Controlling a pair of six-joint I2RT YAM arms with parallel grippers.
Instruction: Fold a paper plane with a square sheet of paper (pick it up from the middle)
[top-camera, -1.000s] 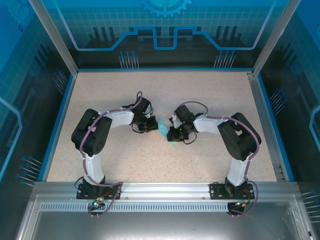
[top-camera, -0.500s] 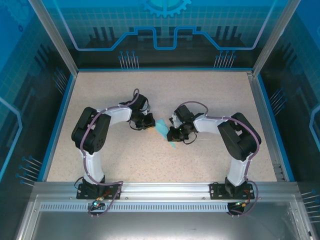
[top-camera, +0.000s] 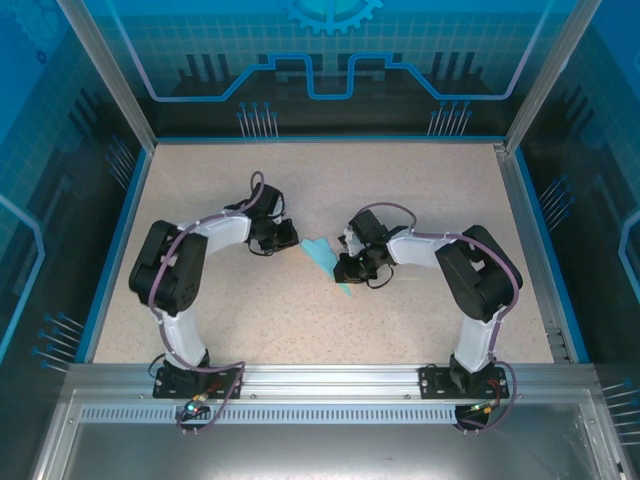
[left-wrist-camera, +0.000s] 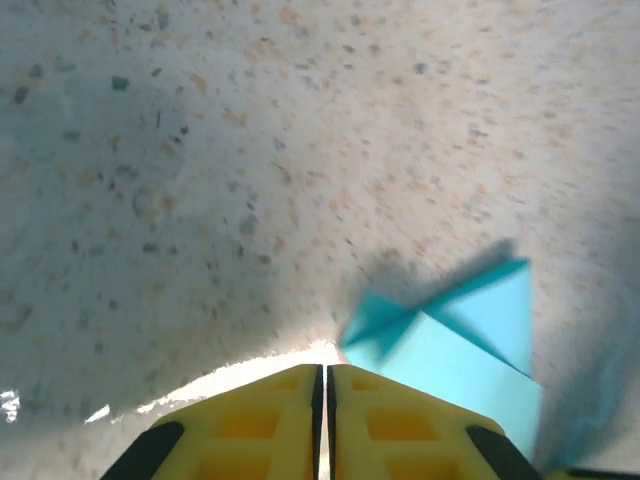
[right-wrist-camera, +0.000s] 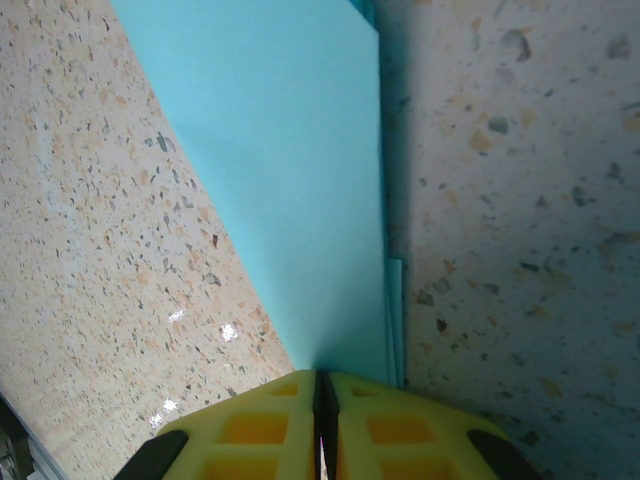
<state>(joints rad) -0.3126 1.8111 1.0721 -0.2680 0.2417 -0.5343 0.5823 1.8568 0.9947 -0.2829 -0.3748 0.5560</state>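
Table edges far from paper plane

The left arm and right arm have white links, bulky black joint housings, looping purple cables and black base plates. The left gripper and right gripper have yellow fingers with square recesses.

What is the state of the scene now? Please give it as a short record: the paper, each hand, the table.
paper: cyan sheet of paper, folded in layers, lying on the table between the hands
left hand: shut, holding nothing, close beside the paper
right hand: shut, tips at the paper's end; grip unclear
table: speckled beige, blue-edged
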